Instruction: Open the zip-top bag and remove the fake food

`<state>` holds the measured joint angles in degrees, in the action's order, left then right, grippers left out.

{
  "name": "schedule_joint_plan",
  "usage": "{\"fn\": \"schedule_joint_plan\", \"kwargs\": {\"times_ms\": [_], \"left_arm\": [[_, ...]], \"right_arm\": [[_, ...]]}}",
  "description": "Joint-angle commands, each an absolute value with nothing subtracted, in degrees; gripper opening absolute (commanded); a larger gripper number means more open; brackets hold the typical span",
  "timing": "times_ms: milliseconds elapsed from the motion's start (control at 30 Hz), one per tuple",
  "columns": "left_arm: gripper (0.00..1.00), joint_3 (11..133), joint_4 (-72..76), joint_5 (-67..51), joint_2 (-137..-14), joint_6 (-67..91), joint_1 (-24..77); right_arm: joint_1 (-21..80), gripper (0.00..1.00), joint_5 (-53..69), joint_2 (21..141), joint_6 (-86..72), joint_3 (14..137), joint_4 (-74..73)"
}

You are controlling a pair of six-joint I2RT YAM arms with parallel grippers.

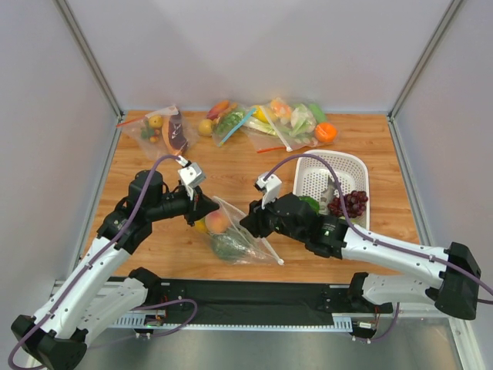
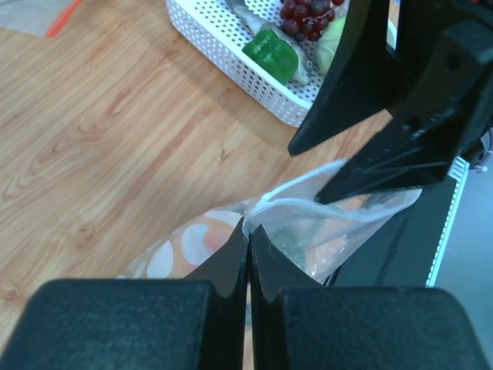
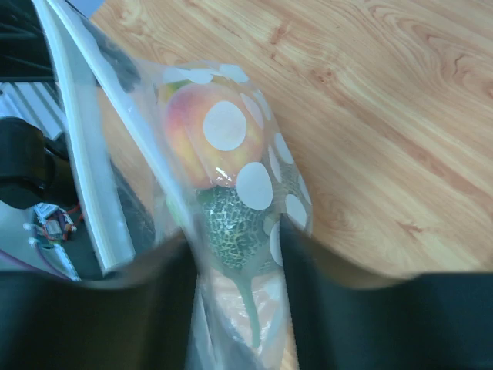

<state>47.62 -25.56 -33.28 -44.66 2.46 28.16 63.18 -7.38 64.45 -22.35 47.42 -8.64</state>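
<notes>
The polka-dot zip-top bag (image 1: 245, 245) lies near the table's front edge between my two grippers. Inside it are the orange-red peach (image 1: 218, 222), the grey-green bumpy ball (image 1: 228, 247) and a bit of the yellow fruit (image 1: 200, 226). My left gripper (image 1: 204, 208) is shut on the bag's top edge (image 2: 266, 206), pinching the plastic at its fingertips (image 2: 248, 231). My right gripper (image 1: 249, 223) is open, its fingers (image 3: 339, 301) astride the bag (image 3: 231, 127). The bumpy ball (image 3: 231, 227) and peach (image 3: 192, 116) show through the plastic just beyond them.
The white basket (image 1: 347, 160) stands at the right and holds dark grapes (image 1: 350, 203) and a green pepper (image 1: 310, 203); it also shows in the left wrist view (image 2: 223, 54). Plain bags of food (image 1: 166, 131) (image 1: 269, 119) and an orange (image 1: 326, 132) lie along the back.
</notes>
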Motion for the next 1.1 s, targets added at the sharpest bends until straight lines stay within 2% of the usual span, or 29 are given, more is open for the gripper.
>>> {"fn": "schedule_joint_plan", "kwargs": {"times_ms": [0,67,100,133,167,233,267,367,467,600,700,867,1067], "left_arm": [[0.0,47.8,-25.6,-32.9,-44.4,1.0,28.7],[0.0,48.1,-26.0,-31.8,-44.6,1.1,28.7],[0.0,48.3,-26.3,-30.3,-44.7,1.3,28.7],[0.04,48.4,-26.5,-29.5,-44.6,1.3,28.7],[0.15,48.6,-26.7,-28.7,-44.6,1.5,28.7],[0.24,48.7,-26.9,-26.2,-44.4,1.7,28.7],[0.34,48.8,-27.2,-25.4,-44.3,1.8,28.7],[0.46,49.0,-27.2,-21.7,-43.2,2.1,28.7],[0.49,48.8,-27.1,-18.6,-42.0,2.8,28.7],[0.5,48.6,-27.7,-6.5,-39.8,5.0,28.7],[0.49,48.2,-28.0,-3.3,-39.0,5.4,28.7],[0.53,48.2,-25.1,-20.9,-42.0,7.4,28.7],[0.55,48.3,-22.9,-33.4,-46.1,8.6,28.7]], "right_arm": [[62.9,0.31,-7.6,65.9,-23.1,50.1,-6.1],[62.9,0.18,-7.4,66.8,-23.2,50.6,-5.6],[62.9,0.07,-7.3,67.1,-23.3,50.8,-5.5],[62.9,0.01,-7.4,67.1,-23.3,51.1,-5.4],[62.9,0.01,-7.9,67.1,-23.5,51.4,-5.4],[62.9,0.0,-10.2,66.8,-23.6,51.9,-6.0],[62.9,0.01,-11.5,66.7,-24.0,53.1,-6.5],[63.0,0.0,-16.4,66.6,-23.9,55.7,-9.4],[62.9,0.0,-19.8,66.9,-23.9,57.0,-10.3],[62.9,0.0,-21.8,68.0,-24.4,59.0,-10.6],[62.9,0.0,-22.3,68.8,-25.7,59.3,-10.2],[62.9,0.0,-24.1,69.6,-27.5,59.1,-9.6],[62.9,0.0,-27.6,70.5,-29.6,59.8,-10.5]]}}
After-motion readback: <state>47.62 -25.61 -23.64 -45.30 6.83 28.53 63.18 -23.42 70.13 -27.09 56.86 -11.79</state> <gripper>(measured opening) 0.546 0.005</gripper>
